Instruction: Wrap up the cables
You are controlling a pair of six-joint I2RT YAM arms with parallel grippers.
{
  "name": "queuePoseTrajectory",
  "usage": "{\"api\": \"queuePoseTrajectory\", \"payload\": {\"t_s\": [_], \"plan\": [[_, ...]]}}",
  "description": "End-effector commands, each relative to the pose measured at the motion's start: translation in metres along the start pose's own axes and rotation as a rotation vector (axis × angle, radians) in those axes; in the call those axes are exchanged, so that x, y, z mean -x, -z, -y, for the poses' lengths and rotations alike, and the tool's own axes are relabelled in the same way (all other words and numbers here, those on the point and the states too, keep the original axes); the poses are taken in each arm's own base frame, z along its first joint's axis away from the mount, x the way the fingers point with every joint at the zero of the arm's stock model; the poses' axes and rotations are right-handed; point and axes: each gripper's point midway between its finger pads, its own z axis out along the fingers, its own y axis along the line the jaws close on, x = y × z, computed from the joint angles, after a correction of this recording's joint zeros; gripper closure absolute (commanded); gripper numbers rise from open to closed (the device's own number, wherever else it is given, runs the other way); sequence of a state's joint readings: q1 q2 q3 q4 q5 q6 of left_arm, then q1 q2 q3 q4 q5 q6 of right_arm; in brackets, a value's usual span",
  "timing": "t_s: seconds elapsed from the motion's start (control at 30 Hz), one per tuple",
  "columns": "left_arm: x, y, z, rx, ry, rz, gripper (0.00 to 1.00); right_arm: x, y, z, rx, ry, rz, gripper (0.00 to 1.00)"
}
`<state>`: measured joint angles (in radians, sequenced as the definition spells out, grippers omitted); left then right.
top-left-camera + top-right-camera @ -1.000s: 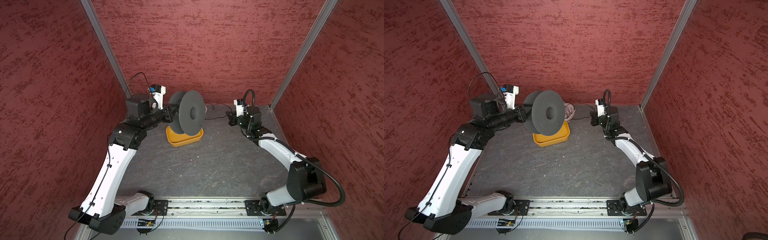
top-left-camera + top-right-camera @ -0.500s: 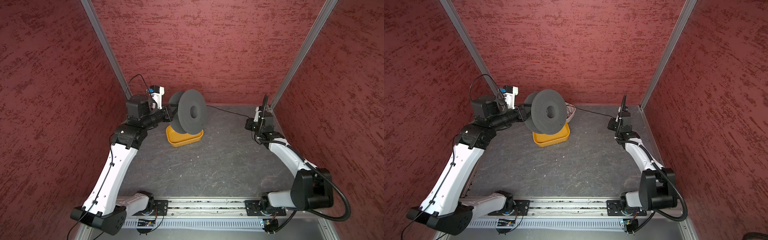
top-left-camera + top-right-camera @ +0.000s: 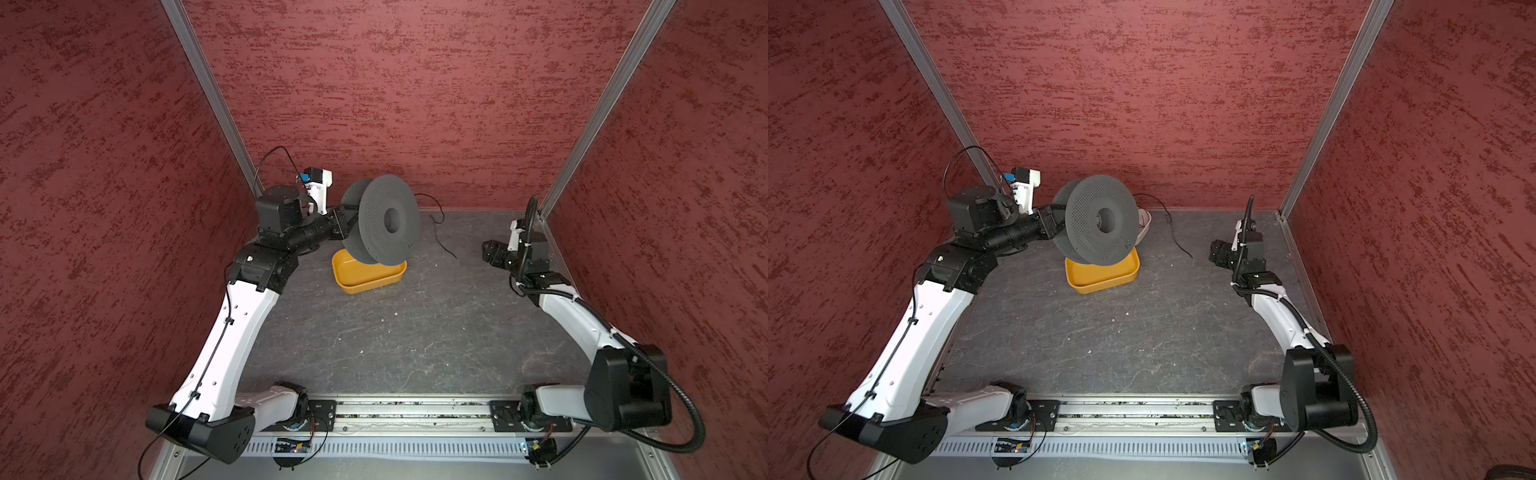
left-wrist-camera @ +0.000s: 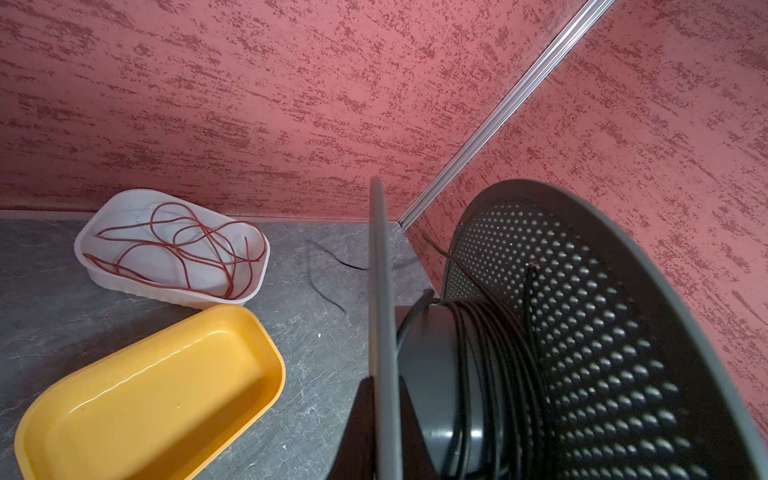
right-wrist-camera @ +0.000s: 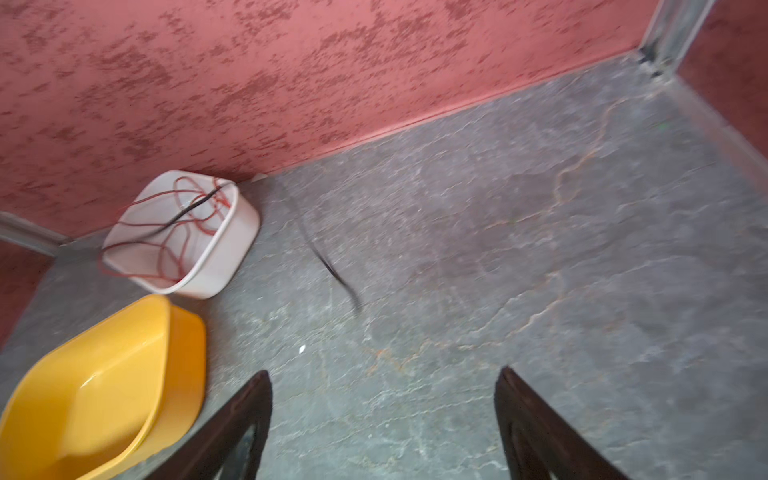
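A dark grey perforated spool [image 3: 374,245] [image 3: 1088,232] hangs over the yellow tray, held up by my left gripper [image 3: 345,218], which is shut on the spool's near flange [image 4: 384,382]. The thin black cable [image 4: 490,332] is wound in several turns on the hub. Its free end lies slack on the table to the right of the spool [image 3: 444,248] [image 3: 1179,245] [image 5: 328,262]. My right gripper [image 3: 488,251] [image 5: 382,374] hovers at the right, its jaws wide apart with nothing between them, a short way from the cable's end.
A yellow tray [image 3: 365,286] [image 5: 187,353] sits under the spool. Behind it, a white tray [image 4: 166,291] [image 3: 1144,220] holds a tangled red cord. Red walls with metal corner posts close in the back and both sides.
My right gripper has opened and let go of the cable, which was stretched taut half a second ago. The cable's end now lies slack on the table. The left arm holds the spool as before.
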<state>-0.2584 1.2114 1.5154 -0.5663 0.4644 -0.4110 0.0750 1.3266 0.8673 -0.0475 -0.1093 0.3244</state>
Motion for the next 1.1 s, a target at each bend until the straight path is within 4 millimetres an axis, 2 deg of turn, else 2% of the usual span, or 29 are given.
{"api": "queuePoseTrajectory", "payload": {"t_s": [0.0,0.13,0.33,0.47,0.67,0.9,1.07], "plan": [[0.023,0.009,0.027,-0.088,-0.046,0.077,0.96,0.028,0.018,-0.039,0.189,0.048,0.111,0.13],[0.022,0.006,0.036,-0.114,-0.058,0.063,0.96,0.032,0.034,-0.076,0.339,0.150,0.161,0.10],[0.018,0.000,0.048,-0.142,-0.073,0.042,0.96,0.026,0.050,-0.136,0.560,0.291,0.198,0.09],[0.014,-0.002,0.062,-0.173,-0.087,0.028,0.96,0.022,0.054,-0.164,0.676,0.354,0.232,0.08],[0.005,-0.006,0.080,-0.201,-0.112,-0.009,0.96,0.018,0.037,-0.186,0.791,0.388,0.266,0.08],[-0.004,-0.008,0.090,-0.222,-0.110,-0.040,0.96,0.016,-0.004,-0.187,0.795,0.411,0.293,0.08],[-0.012,-0.013,0.093,-0.228,-0.107,-0.069,0.96,0.022,-0.023,-0.195,0.822,0.415,0.307,0.11]]}}
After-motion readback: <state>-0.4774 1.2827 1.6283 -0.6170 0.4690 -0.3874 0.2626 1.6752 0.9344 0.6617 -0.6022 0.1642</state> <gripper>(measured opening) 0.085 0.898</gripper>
